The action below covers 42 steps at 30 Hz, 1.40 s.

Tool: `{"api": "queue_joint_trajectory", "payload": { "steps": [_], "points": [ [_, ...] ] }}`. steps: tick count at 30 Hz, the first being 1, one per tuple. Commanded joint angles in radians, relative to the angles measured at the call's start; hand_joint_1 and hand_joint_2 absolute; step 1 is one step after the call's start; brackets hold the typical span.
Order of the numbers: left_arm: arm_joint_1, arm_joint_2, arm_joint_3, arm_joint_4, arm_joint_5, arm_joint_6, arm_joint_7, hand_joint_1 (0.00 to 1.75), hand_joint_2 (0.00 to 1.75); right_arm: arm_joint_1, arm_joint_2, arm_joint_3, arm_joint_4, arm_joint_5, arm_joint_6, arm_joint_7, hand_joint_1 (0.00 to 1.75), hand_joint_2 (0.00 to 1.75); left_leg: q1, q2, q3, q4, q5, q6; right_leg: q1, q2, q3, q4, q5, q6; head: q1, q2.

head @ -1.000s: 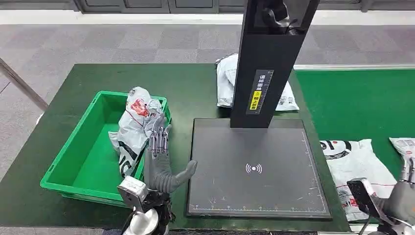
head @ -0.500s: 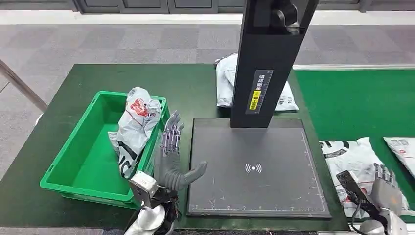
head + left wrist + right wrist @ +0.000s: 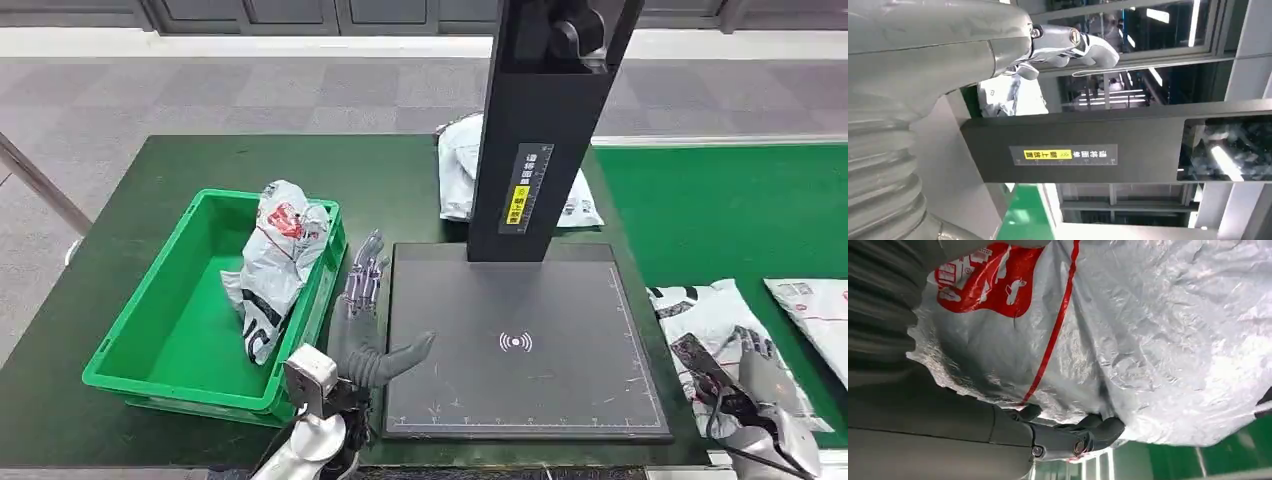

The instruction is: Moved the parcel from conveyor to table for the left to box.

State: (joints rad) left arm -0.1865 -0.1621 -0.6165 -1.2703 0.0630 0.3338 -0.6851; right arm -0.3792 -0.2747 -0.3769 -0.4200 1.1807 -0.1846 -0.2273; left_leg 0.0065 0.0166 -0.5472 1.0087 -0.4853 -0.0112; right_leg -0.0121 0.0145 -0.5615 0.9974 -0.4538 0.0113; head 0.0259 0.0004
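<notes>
Parcel-sorting station: green conveyor [image 3: 720, 210] running beside a table [image 3: 130, 200] carrying a scanner stand [image 3: 540, 130], green bin [image 3: 170, 340], grey mailer bags [image 3: 725, 320].

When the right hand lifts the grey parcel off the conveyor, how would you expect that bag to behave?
The parcel is a crinkled plastic mailer, so it will probably sag and fold rather than stay flat. Its glossy film, seen up close against the right hand, looks slippery. It lies flat and thin, so it is likely light.
</notes>
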Motion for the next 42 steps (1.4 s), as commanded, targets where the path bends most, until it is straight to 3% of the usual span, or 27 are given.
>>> {"api": "queue_joint_trajectory", "payload": {
  "steps": [1, 10, 11, 13, 14, 15, 16, 17, 23, 26, 27, 28, 29, 30, 32, 33, 34, 35, 37, 39, 42],
  "points": [
    [-0.107, 0.019, -0.081, 0.172, 0.049, 0.011, -0.013, 0.00, 1.75, 0.021, 0.018, 0.068, 0.150, 0.010, 0.235, 0.092, 1.75, 1.75, 0.001, -0.004, -0.004, -0.001, 0.003, 0.001, 0.001, -0.004, -0.002, -0.003, 0.003, 0.000, 0.000, 0.000],
    [-0.133, 0.004, -0.100, 0.206, 0.065, 0.008, -0.013, 0.00, 1.75, 0.032, -0.002, 0.059, 0.164, -0.004, 0.382, 0.154, 1.75, 1.75, 0.007, -0.008, -0.003, 0.004, 0.001, 0.004, 0.007, -0.009, 0.004, -0.008, 0.002, 0.003, 0.000, 0.000],
    [-0.134, 0.003, -0.100, 0.208, 0.066, 0.009, -0.013, 0.00, 1.75, 0.034, -0.004, 0.058, 0.165, -0.007, 0.393, 0.150, 1.75, 1.75, 0.007, -0.004, 0.009, 0.007, -0.006, 0.005, 0.008, -0.004, 0.015, -0.006, -0.003, 0.003, 0.000, 0.000],
    [-0.135, 0.003, -0.101, 0.211, 0.070, 0.014, -0.013, 0.00, 1.75, 0.047, -0.005, 0.045, 0.161, -0.028, 0.422, 0.115, 1.75, 1.75, 0.007, -0.009, 0.001, 0.007, -0.003, 0.006, 0.007, -0.009, 0.010, -0.007, -0.001, 0.004, 0.000, 0.000],
    [-0.130, 0.007, -0.098, 0.204, 0.070, 0.016, -0.013, 0.00, 1.75, 0.061, -0.002, 0.019, 0.156, -0.069, 0.449, 0.030, 1.75, 1.75, 0.008, -0.006, 0.008, 0.007, -0.006, 0.006, 0.008, -0.006, 0.017, -0.008, -0.002, 0.004, 0.000, 0.000],
    [-0.129, 0.008, -0.098, 0.203, 0.070, 0.015, -0.013, 0.00, 1.75, 0.064, -0.001, 0.019, 0.155, -0.070, 0.446, 0.029, 1.75, 1.75, 0.007, -0.007, 0.004, 0.006, -0.005, 0.007, 0.007, -0.008, 0.014, -0.009, -0.001, 0.004, 0.000, 0.000],
    [-0.129, 0.009, -0.098, 0.202, 0.070, 0.015, -0.013, 0.00, 1.75, 0.066, -0.001, 0.019, 0.155, -0.070, 0.444, 0.027, 1.75, 1.75, 0.008, -0.004, 0.018, 0.005, -0.008, 0.007, 0.008, -0.005, 0.022, -0.010, -0.003, 0.005, 0.000, 0.000],
    [-0.129, 0.009, -0.098, 0.202, 0.070, 0.015, -0.013, 0.00, 1.75, 0.066, -0.001, 0.019, 0.155, -0.070, 0.444, 0.027, 1.75, 1.75, 0.008, -0.008, 0.014, 0.004, -0.006, 0.007, 0.008, -0.008, 0.018, -0.012, -0.002, 0.006, 0.000, 0.000],
    [-0.128, 0.009, -0.097, 0.201, 0.070, 0.014, -0.013, 0.00, 1.75, 0.063, 0.000, 0.020, 0.155, -0.070, 0.446, 0.028, 1.75, 1.75, 0.009, -0.002, 0.025, 0.005, -0.009, 0.008, 0.008, -0.003, 0.025, -0.013, -0.003, 0.006, 0.000, 0.000],
    [-0.128, 0.009, -0.097, 0.201, 0.070, 0.014, -0.013, 0.00, 1.75, 0.063, 0.000, 0.020, 0.155, -0.070, 0.446, 0.028, 1.75, 1.75, 0.008, -0.008, 0.012, 0.002, -0.003, 0.008, 0.007, -0.009, 0.014, -0.015, 0.001, 0.006, 0.000, 0.000],
    [-0.128, 0.009, -0.097, 0.201, 0.070, 0.014, -0.013, 0.00, 1.75, 0.063, 0.000, 0.020, 0.155, -0.070, 0.446, 0.028, 1.75, 1.75, 0.008, -0.006, 0.016, 0.004, -0.006, 0.009, 0.008, -0.007, 0.018, -0.014, -0.001, 0.007, 0.000, 0.000],
    [-0.127, 0.009, -0.096, 0.199, 0.070, 0.016, -0.013, 0.00, 1.75, 0.063, 0.002, 0.005, 0.154, -0.093, 0.468, -0.013, 1.75, 1.75, 0.007, -0.008, 0.011, 0.003, -0.004, 0.009, 0.007, -0.009, 0.013, -0.014, 0.001, 0.006, 0.000, 0.000],
    [-0.121, 0.015, -0.091, 0.186, 0.069, 0.017, -0.013, 0.00, 1.75, 0.070, 0.001, -0.016, 0.148, -0.133, 0.499, -0.094, 1.75, 1.75, 0.009, -0.005, 0.018, 0.006, -0.009, 0.009, 0.008, -0.005, 0.021, -0.013, -0.003, 0.007, 0.000, 0.000],
    [-0.118, 0.021, -0.087, 0.175, 0.071, 0.013, -0.013, 0.00, 1.75, 0.076, 0.002, -0.032, 0.139, -0.170, 0.521, -0.180, 1.75, 1.75, 0.009, -0.005, 0.017, 0.006, -0.008, 0.009, 0.008, -0.006, 0.020, -0.013, -0.003, 0.007, 0.000, 0.000],
    [-0.098, 0.043, -0.073, 0.136, 0.073, 0.009, -0.013, 0.00, 1.75, 0.090, 0.026, -0.067, 0.075, -0.314, 0.639, -0.471, 1.75, 1.75, 0.008, -0.008, 0.016, 0.002, -0.006, 0.009, 0.008, -0.008, 0.018, -0.016, -0.001, 0.007, 0.000, 0.000],
    [-0.086, 0.055, -0.070, 0.119, 0.073, 0.005, -0.013, 0.00, 1.75, 0.153, 0.038, 0.023, -0.082, -0.490, 0.709, -0.471, 1.75, 1.75, 0.008, -0.008, 0.015, 0.002, -0.005, 0.009, 0.007, -0.009, 0.017, -0.016, -0.001, 0.007, 0.000, 0.000],
    [-0.077, 0.060, -0.068, 0.112, 0.071, 0.006, -0.013, 0.00, 1.75, 0.227, 0.048, 0.117, -0.288, -0.796, 0.773, -0.471, 1.75, 1.75, 0.009, -0.001, 0.022, 0.003, -0.009, 0.009, 0.008, -0.002, 0.023, -0.015, -0.003, 0.007, 0.000, 0.000],
    [-0.066, 0.064, -0.065, 0.099, 0.070, 0.008, -0.013, 0.00, 1.75, 0.254, 0.071, 0.115, -0.387, -0.958, 0.797, -0.471, 1.75, 1.75, 0.008, 0.001, 0.019, 0.001, -0.009, 0.009, 0.008, 0.000, 0.023, -0.015, -0.002, 0.006, 0.000, 0.000],
    [-0.051, 0.063, -0.061, 0.086, 0.062, 0.022, -0.012, 0.00, 1.75, 0.258, 0.127, 0.055, -0.487, -1.115, 0.763, -0.471, 1.75, 1.75, 0.007, 0.002, 0.010, -0.002, -0.009, 0.007, 0.007, 0.001, 0.019, -0.016, -0.001, 0.005, 0.000, 0.000],
    [-0.043, 0.059, -0.060, 0.081, 0.056, 0.030, -0.009, 0.00, 1.75, 0.217, 0.190, -0.050, -0.517, -1.248, 0.739, -0.471, 1.75, 1.75, 0.008, 0.008, 0.017, 0.000, -0.015, 0.005, 0.008, 0.007, 0.024, -0.013, -0.006, 0.003, 0.001, 0.000],
    [-0.050, 0.049, -0.063, 0.083, 0.053, 0.029, -0.005, 0.00, 1.75, 0.179, 0.261, -0.201, -0.608, -1.451, 0.835, -0.471, 1.75, 1.75, 0.004, 0.008, 0.009, 0.001, -0.015, 0.002, 0.004, 0.008, 0.011, -0.003, -0.008, 0.002, 0.000, 0.000]
  ]
}}
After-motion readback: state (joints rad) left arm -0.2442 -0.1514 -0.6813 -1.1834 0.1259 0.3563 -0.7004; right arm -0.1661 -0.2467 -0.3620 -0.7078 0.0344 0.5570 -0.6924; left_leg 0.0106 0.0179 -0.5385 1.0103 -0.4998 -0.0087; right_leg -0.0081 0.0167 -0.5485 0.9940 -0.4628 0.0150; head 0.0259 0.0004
